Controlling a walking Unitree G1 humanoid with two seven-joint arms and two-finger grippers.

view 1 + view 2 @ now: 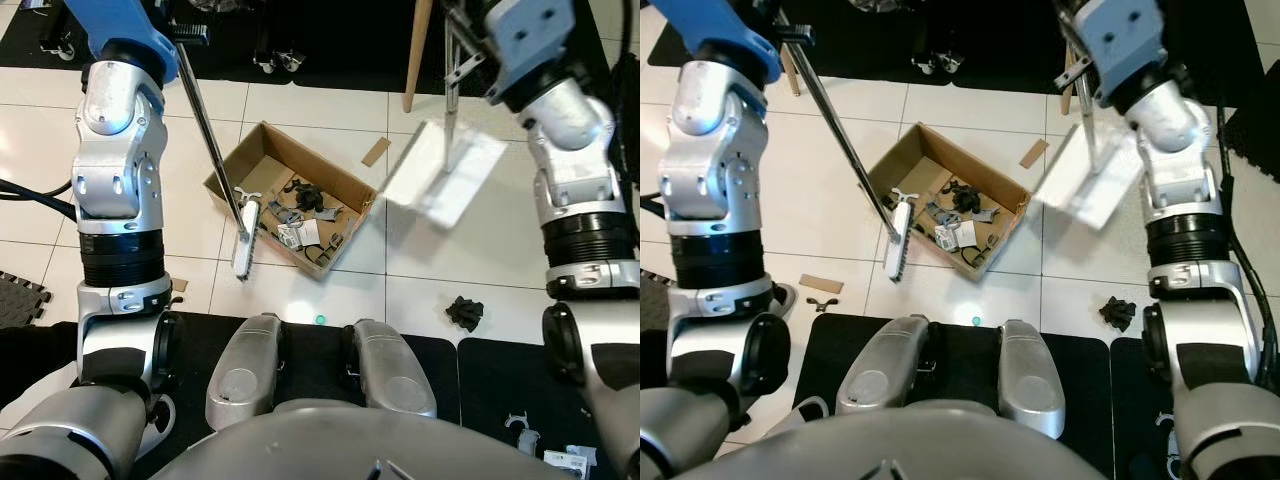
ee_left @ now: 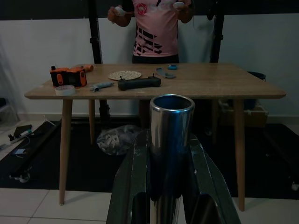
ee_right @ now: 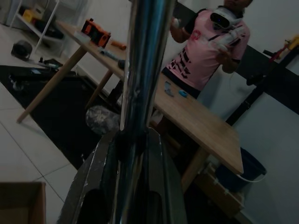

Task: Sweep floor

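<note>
While clamped tight on the shiny broom handle [image 2: 171,154], left end effector [image 2: 169,186] up high on the robot's left, fingers [image 2: 133,186] pressed against the tube on both sides. Broom [image 1: 212,150] slanting down across the white tile floor [image 1: 330,110], brush head [image 1: 246,240] sitting at the near-left edge of the open cardboard box [image 1: 262,140], touching or just over the rim, hard to call. Box stuffed with dark odds and ends and some white scraps [image 1: 300,215]. Right end effector [image 3: 128,186] closed around a second metal pole [image 3: 142,70], dustpan [image 1: 443,172] hanging tilted off the floor just right of the box, blurry. Loose cardboard scrap [image 1: 376,151] beyond the box, black clump of debris [image 1: 464,313] on the tiles nearer the robot's right, small green bit [image 1: 320,319] by the black mat [image 1: 470,360]. Wooden table [image 2: 210,84] with tools in the wrist views, person in a pink shirt [image 2: 156,28] behind it.
</note>
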